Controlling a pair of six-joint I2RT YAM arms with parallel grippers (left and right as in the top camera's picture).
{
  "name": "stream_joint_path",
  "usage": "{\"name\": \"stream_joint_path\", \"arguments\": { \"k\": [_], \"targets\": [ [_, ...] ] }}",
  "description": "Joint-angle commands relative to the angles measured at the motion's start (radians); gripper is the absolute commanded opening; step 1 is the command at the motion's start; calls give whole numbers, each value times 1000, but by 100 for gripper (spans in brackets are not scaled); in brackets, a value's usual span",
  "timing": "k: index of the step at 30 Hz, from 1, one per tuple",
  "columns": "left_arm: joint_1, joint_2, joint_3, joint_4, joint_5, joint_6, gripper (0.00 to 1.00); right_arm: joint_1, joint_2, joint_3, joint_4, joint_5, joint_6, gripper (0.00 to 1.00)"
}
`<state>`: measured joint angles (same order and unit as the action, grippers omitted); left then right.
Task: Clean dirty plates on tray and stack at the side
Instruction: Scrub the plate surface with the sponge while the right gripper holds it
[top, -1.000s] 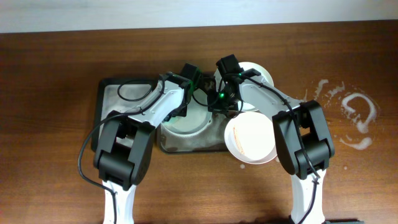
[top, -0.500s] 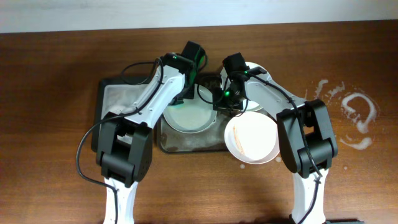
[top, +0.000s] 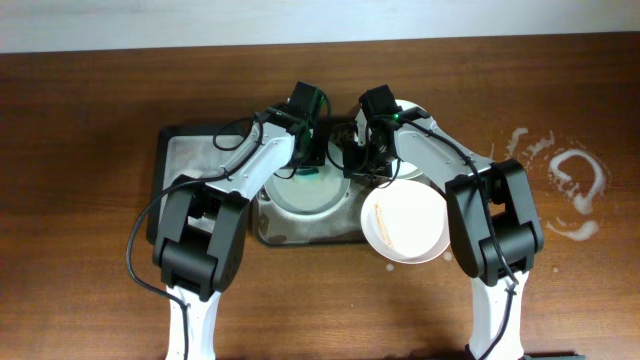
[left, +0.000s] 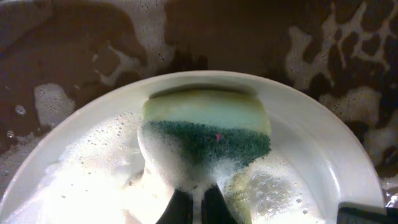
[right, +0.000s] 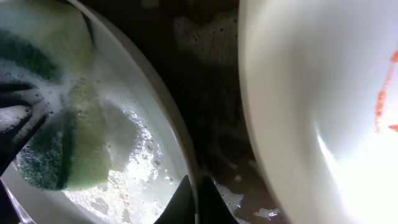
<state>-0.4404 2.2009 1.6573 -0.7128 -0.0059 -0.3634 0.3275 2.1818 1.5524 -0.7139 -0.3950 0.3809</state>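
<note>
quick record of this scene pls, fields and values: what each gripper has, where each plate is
left gripper: shut on sponge, pressed onto soapy plate
right gripper: pinching the soapy plate's rim
soapy plate: in tray, covered in foam
smeared plate: orange streak, at the tray's right edge
third plate: behind the smeared one, mostly hidden by the right arm
table: white foam patch on the right
</note>
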Motion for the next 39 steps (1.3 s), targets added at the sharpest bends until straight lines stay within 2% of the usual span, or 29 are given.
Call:
{"name": "stream_joint_path", "arguments": {
  "k": [1,4,6,10,14,18,20,22,24,28,29,32,34,35,37,39],
  "targets": [
    [-5,10,-39,-72,60,12,1,-2,16,-11,-3,2,-6,4],
    [-4,10,-39,-229,233,29,1,-2,16,-11,2,2,-6,4],
    [-7,10,-39,-262,333,101,1,-2,16,-11,2,2,-6,4],
    [-8,10,-39,-214,356,135,1,-2,16,-11,0,2,-6,4],
    [5,10,-39,-87,59,133,1,-2,16,-11,0,2,-6,4],
    [13,13,-39,37,-166,133,1,-2,16,-11,0,2,-6,4],
    [13,13,-39,42,-245,119,1,-2,16,-11,1,2,-6,4],
    [18,13,-39,-13,-366,34,1,-2,16,-11,0,2,-6,4],
    [24,13,-39,-76,-364,34,1,-2,16,-11,0,2,-6,4],
    [20,13,-39,-240,-302,37,1,-2,16,-11,1,2,-6,4],
    [18,13,-39,-255,-232,68,1,-2,16,-11,1,1,-6,4],
    [18,13,-39,-196,165,278,1,-2,16,-11,1,-6,-6,4],
    [18,13,-39,-135,330,339,1,-2,16,-11,0,-6,-6,4],
    [18,13,-39,-88,365,338,1,-2,16,-11,0,-6,-6,4],
    [18,14,-39,-22,345,337,1,-2,16,-11,0,-6,-6,4],
    [21,25,-39,22,243,288,1,-2,16,-11,0,-5,-6,4]
  ]
}}
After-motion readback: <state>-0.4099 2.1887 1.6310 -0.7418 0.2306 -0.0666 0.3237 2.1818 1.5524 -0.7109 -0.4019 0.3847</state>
